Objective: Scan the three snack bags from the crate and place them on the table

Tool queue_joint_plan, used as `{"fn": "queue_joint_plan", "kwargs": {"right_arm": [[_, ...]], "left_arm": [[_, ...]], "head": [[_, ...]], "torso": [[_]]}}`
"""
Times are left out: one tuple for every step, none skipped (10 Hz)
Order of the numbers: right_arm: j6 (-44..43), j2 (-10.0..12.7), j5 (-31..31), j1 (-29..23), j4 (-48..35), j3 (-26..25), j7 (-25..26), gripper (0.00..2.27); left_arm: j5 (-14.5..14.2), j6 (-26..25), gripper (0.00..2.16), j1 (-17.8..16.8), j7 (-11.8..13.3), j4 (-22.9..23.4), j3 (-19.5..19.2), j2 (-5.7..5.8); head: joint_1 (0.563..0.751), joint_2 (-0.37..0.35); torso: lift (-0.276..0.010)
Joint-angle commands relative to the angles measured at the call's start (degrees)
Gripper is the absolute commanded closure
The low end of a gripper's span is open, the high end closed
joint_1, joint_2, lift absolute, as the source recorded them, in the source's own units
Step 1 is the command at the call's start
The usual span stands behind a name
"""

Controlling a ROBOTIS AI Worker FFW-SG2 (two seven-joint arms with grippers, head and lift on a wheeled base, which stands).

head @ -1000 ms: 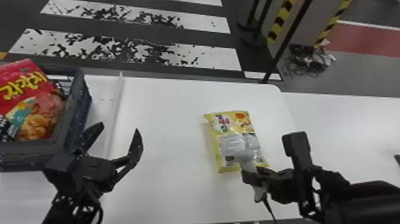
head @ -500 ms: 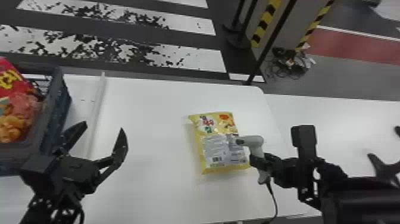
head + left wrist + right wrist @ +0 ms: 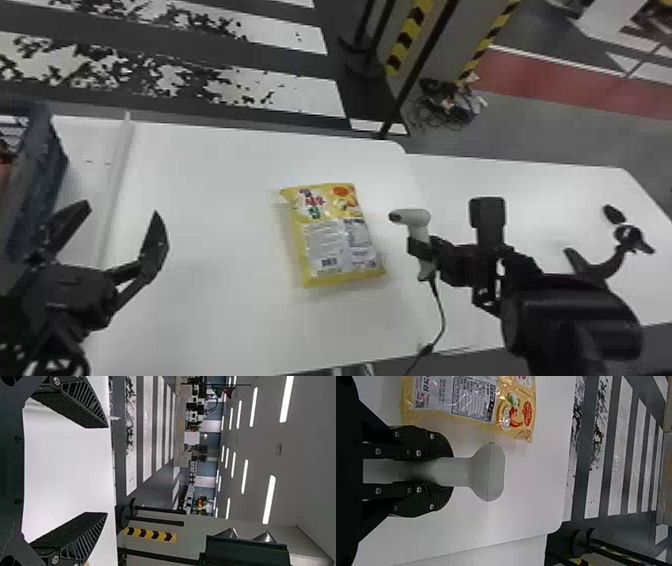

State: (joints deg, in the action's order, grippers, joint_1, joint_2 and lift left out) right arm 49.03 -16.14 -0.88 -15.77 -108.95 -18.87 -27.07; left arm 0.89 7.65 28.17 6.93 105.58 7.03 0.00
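Note:
My left gripper (image 3: 120, 215) stands open above the table's left part, right of the dark crate (image 3: 42, 165); in the left wrist view the left gripper (image 3: 104, 470) has nothing between its fingers. A yellow snack bag (image 3: 335, 235) lies on the white table (image 3: 215, 210), its printed label side up. Just right of the bag, my right gripper (image 3: 425, 245) is shut on the handle of a white scanner (image 3: 417, 220), whose head points left. In the right wrist view the right gripper (image 3: 443, 472) clasps the scanner (image 3: 488, 472), with the bag (image 3: 470, 399) beside it.
The scanner's cable (image 3: 440, 315) hangs to the table's front edge. A raised white strip (image 3: 117, 175) runs between crate and bag. On the right stands a second table (image 3: 540, 190), with a dark stand-like object (image 3: 595, 265) on it. Poles rise behind.
The head view has swung right, so crate, bag and left gripper sit farther left in it. The right gripper, scanner in hold, has moved from over the bag to its right side.

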Motion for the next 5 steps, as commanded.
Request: {"fn": "queue_joint_plan", "kwargs": {"right_arm": [[-1.8, -1.6, -0.1, 3.3, 5.9, 0.3, 0.0, 2.26], [-3.0, -2.7, -0.2, 5.2, 9.5, 1.0, 0.0, 2.25], [-4.1, -3.3, -0.4, 6.5, 12.6, 1.3, 0.0, 2.25], [-5.1, -3.5, -0.4, 7.5, 15.0, 1.4, 0.0, 2.25], [-6.2, -3.6, -0.4, 7.6, 16.6, 1.5, 0.0, 2.25]], "left_arm": [[0.1, 0.1, 0.09, 0.4, 0.0, 0.3, -0.3, -0.15], [0.1, 0.1, 0.09, 0.8, -0.1, 0.5, -0.4, -0.15], [0.1, 0.1, 0.09, 0.9, 0.0, 0.6, -0.4, -0.15], [0.1, 0.1, 0.09, 0.9, 0.0, 0.6, -0.4, -0.15], [0.1, -0.1, 0.09, 0.8, 0.0, 0.5, -0.2, -0.15]], "head": [[0.695, -0.35], [0.695, -0.35], [0.695, -0.35], [0.695, -0.35], [0.695, -0.35]], "torso": [[-0.062], [-0.062], [-0.062], [-0.062], [-0.062]]}}
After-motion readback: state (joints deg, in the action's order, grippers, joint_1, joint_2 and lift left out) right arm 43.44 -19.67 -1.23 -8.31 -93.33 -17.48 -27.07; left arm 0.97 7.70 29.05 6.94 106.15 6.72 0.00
